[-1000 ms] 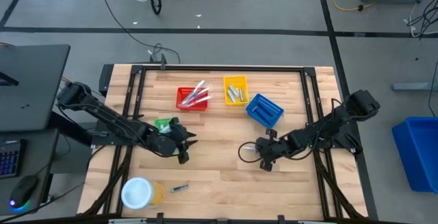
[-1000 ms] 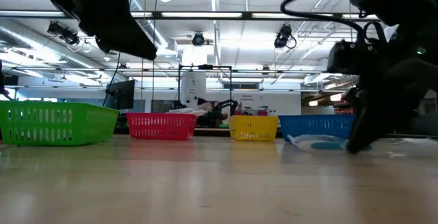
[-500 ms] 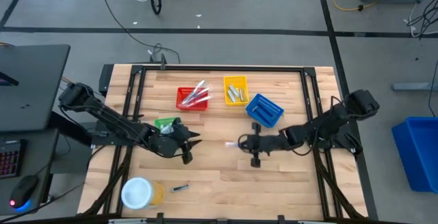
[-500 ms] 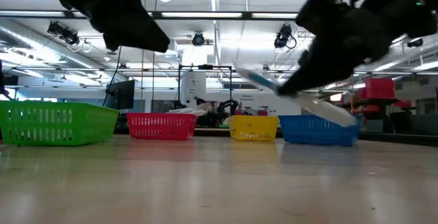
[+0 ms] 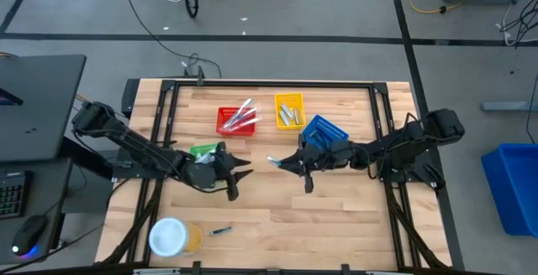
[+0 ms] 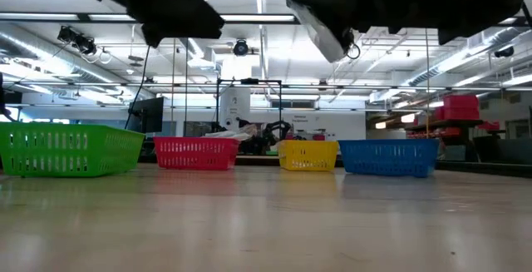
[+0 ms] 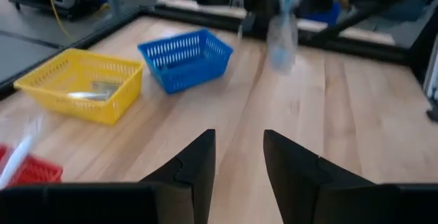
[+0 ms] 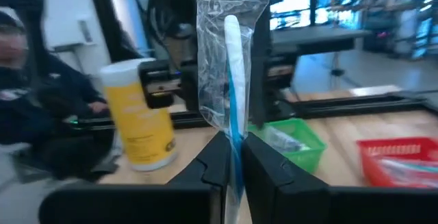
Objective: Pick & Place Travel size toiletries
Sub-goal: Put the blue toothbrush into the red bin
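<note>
Wooden desk (image 5: pixel 277 216): right gripper (image 5: pixel 290 164) is pinching a bagged toothbrush (image 8: pixel 229 80) aloft; left gripper (image 5: pixel 238 174) is hovering, fingers parted, empty. No legible writing.

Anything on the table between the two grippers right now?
No. In the high view, only bare wood separates the left gripper from the right gripper, which holds a bagged toothbrush pointing that way. The left wrist view shows the same bare stretch.

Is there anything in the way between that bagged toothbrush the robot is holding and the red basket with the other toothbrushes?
Nothing visible. The right gripper holds the bagged toothbrush above bare table, and the stretch to the red basket is open. The left gripper hovers to the side.
</note>
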### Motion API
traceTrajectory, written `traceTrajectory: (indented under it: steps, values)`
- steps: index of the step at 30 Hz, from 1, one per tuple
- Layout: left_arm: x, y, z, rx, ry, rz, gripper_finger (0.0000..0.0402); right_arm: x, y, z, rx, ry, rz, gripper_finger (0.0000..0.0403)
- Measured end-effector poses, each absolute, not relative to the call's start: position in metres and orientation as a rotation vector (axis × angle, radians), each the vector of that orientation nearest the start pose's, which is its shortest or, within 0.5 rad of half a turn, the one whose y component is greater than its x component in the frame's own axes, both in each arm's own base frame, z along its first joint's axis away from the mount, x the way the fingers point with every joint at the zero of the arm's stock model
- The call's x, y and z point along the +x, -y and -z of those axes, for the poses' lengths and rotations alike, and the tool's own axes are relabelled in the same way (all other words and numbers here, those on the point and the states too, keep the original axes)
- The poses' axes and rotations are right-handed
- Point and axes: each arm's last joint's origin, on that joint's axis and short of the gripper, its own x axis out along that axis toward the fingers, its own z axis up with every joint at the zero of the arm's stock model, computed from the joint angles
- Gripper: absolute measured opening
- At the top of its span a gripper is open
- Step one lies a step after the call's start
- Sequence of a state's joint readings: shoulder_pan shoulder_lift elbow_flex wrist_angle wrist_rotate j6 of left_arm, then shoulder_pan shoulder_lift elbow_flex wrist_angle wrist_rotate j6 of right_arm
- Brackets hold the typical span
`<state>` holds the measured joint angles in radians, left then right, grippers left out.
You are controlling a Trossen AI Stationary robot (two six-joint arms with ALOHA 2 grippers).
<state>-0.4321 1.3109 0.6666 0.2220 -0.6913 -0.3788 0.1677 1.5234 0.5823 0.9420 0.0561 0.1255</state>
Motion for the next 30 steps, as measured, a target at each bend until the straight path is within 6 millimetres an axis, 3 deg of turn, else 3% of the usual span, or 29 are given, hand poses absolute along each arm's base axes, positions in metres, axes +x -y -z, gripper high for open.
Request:
traceTrajectory:
  steps: [6,17,23,30]
  values:
    - [0.258,0.086,-0.236,-0.111,-0.199,-0.283,0.0157,0.294,-0.044,-0.202,0.175,-0.041,-0.148,0.0035]
    - [0.27,0.066,-0.251,-0.127,-0.078,-0.142,0.0185,0.294,-0.044,-0.212,0.184,0.064,-0.158,0.0036]
    - [0.272,0.061,-0.252,-0.134,-0.068,-0.115,0.0185,0.304,-0.046,-0.223,0.181,0.082,-0.159,0.0036]
    - [0.272,0.062,-0.255,-0.113,-0.038,-0.079,0.0185,0.324,-0.045,-0.218,0.165,0.066,-0.147,0.0036]
